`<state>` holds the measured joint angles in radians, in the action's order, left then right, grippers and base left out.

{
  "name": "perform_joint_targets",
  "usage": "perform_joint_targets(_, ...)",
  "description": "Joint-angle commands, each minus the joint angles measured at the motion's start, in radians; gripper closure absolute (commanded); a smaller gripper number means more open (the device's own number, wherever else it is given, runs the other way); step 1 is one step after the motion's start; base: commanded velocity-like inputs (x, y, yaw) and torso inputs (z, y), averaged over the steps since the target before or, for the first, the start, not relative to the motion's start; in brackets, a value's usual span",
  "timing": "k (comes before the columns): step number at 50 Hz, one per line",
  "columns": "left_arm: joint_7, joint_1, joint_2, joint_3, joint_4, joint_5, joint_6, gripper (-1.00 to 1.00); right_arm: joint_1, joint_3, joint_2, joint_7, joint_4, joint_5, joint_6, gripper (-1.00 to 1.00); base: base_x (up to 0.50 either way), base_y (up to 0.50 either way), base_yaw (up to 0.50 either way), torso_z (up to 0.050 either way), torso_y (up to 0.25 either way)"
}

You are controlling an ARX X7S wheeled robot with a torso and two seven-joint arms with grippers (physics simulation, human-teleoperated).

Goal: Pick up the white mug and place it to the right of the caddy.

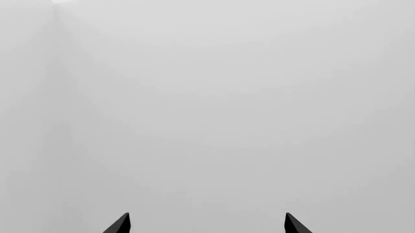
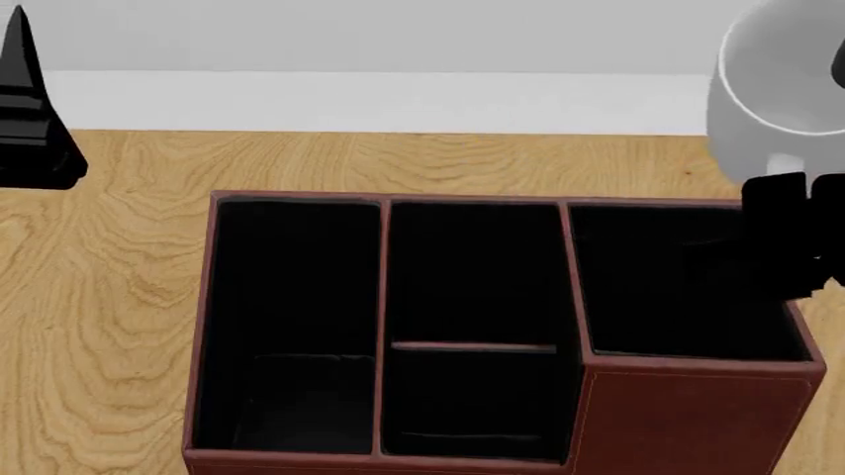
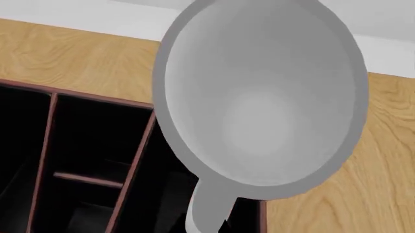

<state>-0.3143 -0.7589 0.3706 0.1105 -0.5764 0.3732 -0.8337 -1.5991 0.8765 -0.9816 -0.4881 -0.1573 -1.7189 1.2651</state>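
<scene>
The white mug (image 2: 779, 79) hangs in the air at the head view's far right, over the back right corner of the caddy (image 2: 502, 336). Its open mouth faces the right wrist camera, where the mug (image 3: 259, 97) fills most of the picture. My right gripper (image 3: 209, 226) is shut on the mug's loop handle (image 3: 206, 208), and its black body (image 2: 793, 233) shows just below the mug. The reddish-brown caddy (image 3: 84, 145) stands on the wooden table with four black compartments. My left gripper (image 1: 207, 224) is open with nothing between its tips, facing only a grey wall.
The wooden table (image 2: 119, 287) runs left of and behind the caddy, and a strip of it (image 3: 363, 184) shows to the caddy's right. A white wall base (image 2: 396, 99) runs along the back. My left arm's black end (image 2: 30, 119) is raised at the far left.
</scene>
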Motion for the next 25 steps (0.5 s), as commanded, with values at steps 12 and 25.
perform_joint_targets(12, -0.004, -0.010, 0.000, 0.012, 0.011, 0.002, 0.002, -1.00, 0.001, 0.002, -0.057, 0.112, -0.076, 0.093, -0.016, 1.00, 0.00, 0.00, 0.00, 0.000, 0.001)
perform_joint_targets(25, -0.007, -0.011, 0.001, 0.018, 0.014, 0.004, 0.006, -1.00, 0.022, 0.025, -0.074, 0.149, -0.105, 0.136, -0.024, 1.00, 0.00, 0.00, 0.00, 0.000, 0.000)
